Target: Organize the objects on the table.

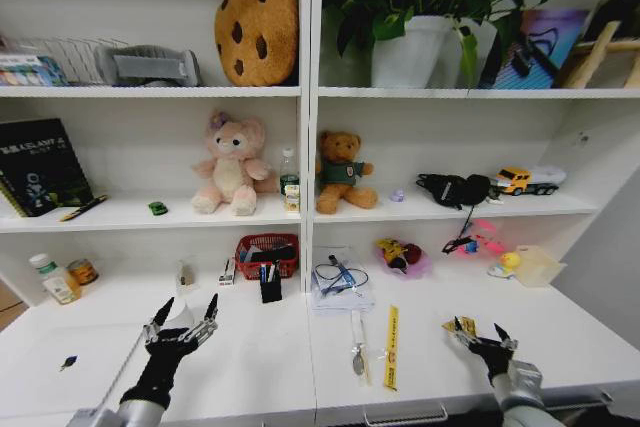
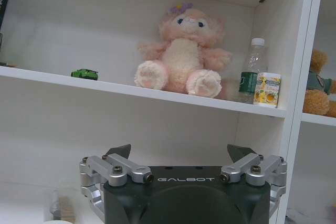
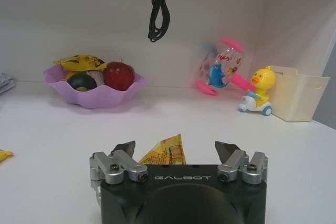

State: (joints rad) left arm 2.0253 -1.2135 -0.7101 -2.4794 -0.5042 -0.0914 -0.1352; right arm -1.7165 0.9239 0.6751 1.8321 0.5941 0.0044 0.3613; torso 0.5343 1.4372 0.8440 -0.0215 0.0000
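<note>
On the white table (image 1: 250, 357) lie a yellow ruler (image 1: 391, 347) and a slim silver utensil (image 1: 357, 355) near the front middle. A tiny green toy car (image 1: 157, 208) (image 2: 84, 74) sits on the shelf above, left of the pink plush. My left gripper (image 1: 185, 319) (image 2: 179, 153) hovers open over the table's left part, holding nothing. Over the front right, my right gripper (image 1: 478, 334) (image 3: 176, 148) is open, with a yellow snack packet (image 1: 458, 325) (image 3: 165, 153) lying just ahead of its fingers.
A red basket (image 1: 267, 255), a black pen holder (image 1: 271, 285) and a clear folder with cables (image 1: 340, 282) stand at the back middle. A purple fruit bowl (image 1: 402, 257) (image 3: 94, 90), a duck toy (image 3: 257, 90) and a cream bin (image 1: 538, 265) lie back right. Jars (image 1: 55, 277) stand far left.
</note>
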